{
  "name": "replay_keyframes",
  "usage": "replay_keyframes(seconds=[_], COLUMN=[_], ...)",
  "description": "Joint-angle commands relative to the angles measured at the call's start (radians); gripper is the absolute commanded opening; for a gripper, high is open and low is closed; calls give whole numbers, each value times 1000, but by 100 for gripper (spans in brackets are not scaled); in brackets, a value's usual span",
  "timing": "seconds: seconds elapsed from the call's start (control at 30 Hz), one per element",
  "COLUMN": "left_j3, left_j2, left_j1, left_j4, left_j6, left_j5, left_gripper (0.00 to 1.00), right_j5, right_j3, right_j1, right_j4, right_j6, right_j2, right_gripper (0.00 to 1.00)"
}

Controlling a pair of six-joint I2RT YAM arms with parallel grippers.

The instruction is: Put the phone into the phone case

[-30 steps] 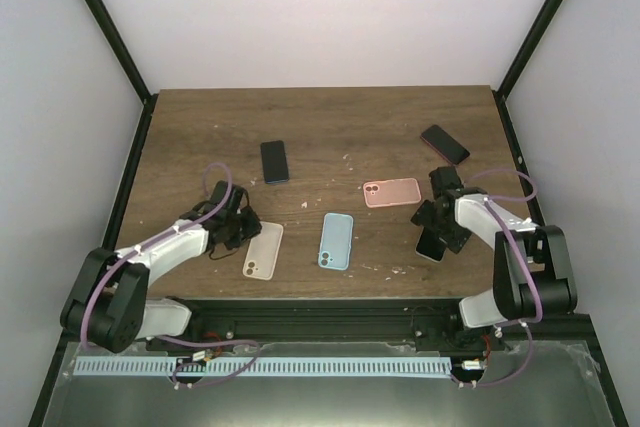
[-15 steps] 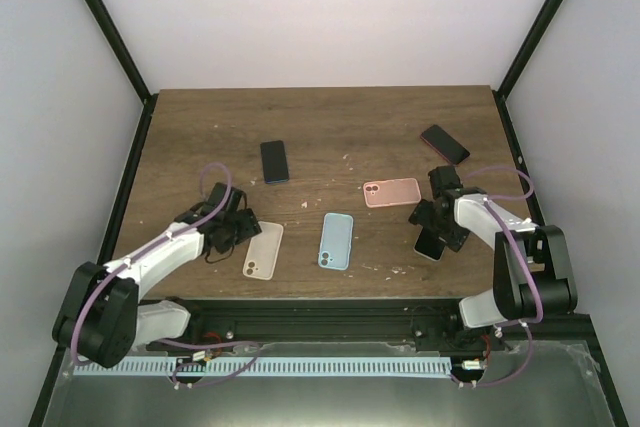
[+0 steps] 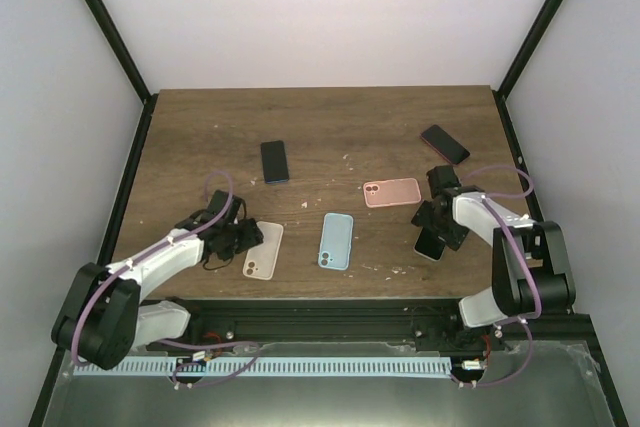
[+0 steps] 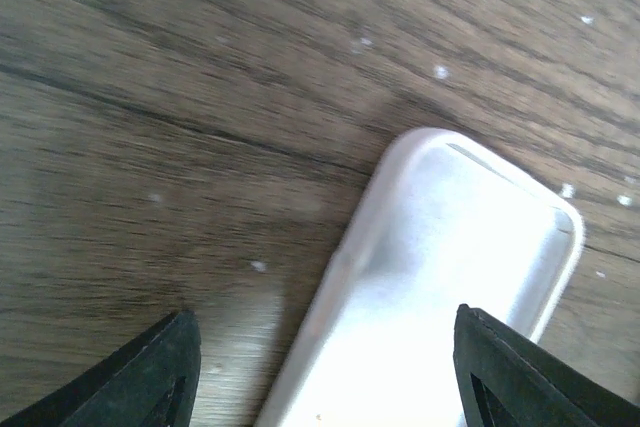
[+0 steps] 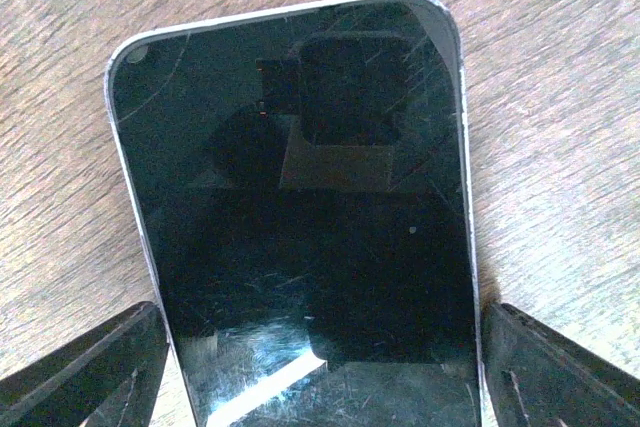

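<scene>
1. The left gripper (image 3: 240, 239) has slid nearer along the table (image 3: 200, 127) to the white case (image 3: 263, 250); its fingers are spread wide, one over the case, so it looks set to steady it
2. The right gripper (image 5: 322, 312) has barely shifted: its fingers flank the phone (image 5: 300, 197) hard by both long edges, and whether they pinch it I cannot tell
3. The phone lies at the table's right side, well apart from the white case, its dark glossy face up, finely scratched, with a pale rim
</scene>
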Motion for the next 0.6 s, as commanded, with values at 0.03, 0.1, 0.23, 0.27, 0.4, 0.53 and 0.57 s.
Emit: replay_keyframes(seconds=[0.03, 0.1, 0.23, 0.27, 0.4, 0.53, 0.57], left_j3=[-91, -104, -98, -95, -80, -87, -77], left_j2=[-3, 2, 11, 10, 0, -27, -35], left_j1=[-17, -30, -55, -64, -86, -87, -87], left_j4=[100, 134, 171, 175, 188, 202, 171], left_j6=[-62, -87, -121, -129, -148, -165, -140], left_j5=[200, 238, 298, 308, 337, 381, 366], left_gripper=[71, 70, 70, 70, 70, 70, 70], right_j5=[15, 21, 13, 7, 2, -26, -29], right_j3=[-6, -1, 5, 6, 16, 20, 20], right_j1=[15, 27, 63, 73, 106, 125, 131], right_j4=[-10, -12, -10, -7, -4, 4, 4], right_j6=[4, 7, 18, 20, 32, 24, 23], right_j2=[55, 67, 75, 75, 81, 73, 69], right_gripper=[86, 84, 83, 82, 78, 76, 75])
